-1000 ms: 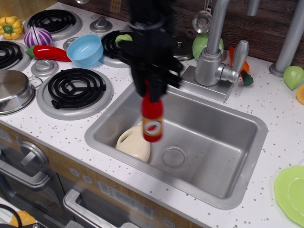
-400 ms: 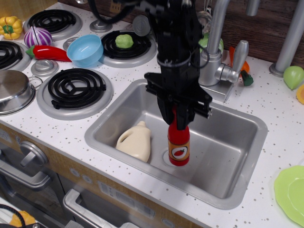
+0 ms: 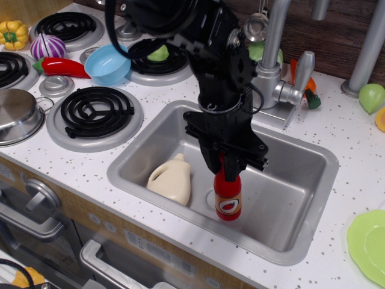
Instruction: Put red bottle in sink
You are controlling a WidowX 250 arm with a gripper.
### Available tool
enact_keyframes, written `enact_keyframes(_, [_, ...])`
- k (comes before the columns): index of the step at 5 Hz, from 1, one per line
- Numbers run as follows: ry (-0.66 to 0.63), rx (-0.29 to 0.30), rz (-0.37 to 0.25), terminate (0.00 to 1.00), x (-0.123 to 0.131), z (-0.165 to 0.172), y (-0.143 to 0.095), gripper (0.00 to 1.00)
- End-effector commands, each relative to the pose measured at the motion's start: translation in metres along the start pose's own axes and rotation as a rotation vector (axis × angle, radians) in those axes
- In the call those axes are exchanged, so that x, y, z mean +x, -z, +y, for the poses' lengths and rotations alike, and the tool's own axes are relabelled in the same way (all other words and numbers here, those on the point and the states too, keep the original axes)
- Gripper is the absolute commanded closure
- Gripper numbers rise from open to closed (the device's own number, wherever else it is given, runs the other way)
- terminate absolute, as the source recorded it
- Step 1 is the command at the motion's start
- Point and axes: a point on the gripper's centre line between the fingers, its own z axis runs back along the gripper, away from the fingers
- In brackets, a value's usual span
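The red bottle with its orange-yellow tomato label stands upright inside the silver sink, its base on the basin floor over the drain. My black gripper reaches down from above and is shut on the bottle's neck and cap, which it hides. The arm covers the back middle of the sink.
A cream jug-shaped bottle lies in the sink's left part, close to the red bottle. The faucet stands behind the basin. A blue bowl, red chili pepper and burners are at the left. A green plate is at the right edge.
The gripper carried the red bottle right from above the cream jug and lowered it into the sink; since the last earlier frame it sank slightly more onto the basin floor.
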Motion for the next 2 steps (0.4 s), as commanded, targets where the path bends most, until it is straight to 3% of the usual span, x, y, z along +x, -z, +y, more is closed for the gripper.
enact_keyframes(1, [-0.01,-0.002,-0.028,0.0,0.0045,-0.0009,-0.0049,0.0])
enact_keyframes(2, [-0.01,-0.002,-0.028,1.0,0.0045,-0.0009,-0.0049,0.0])
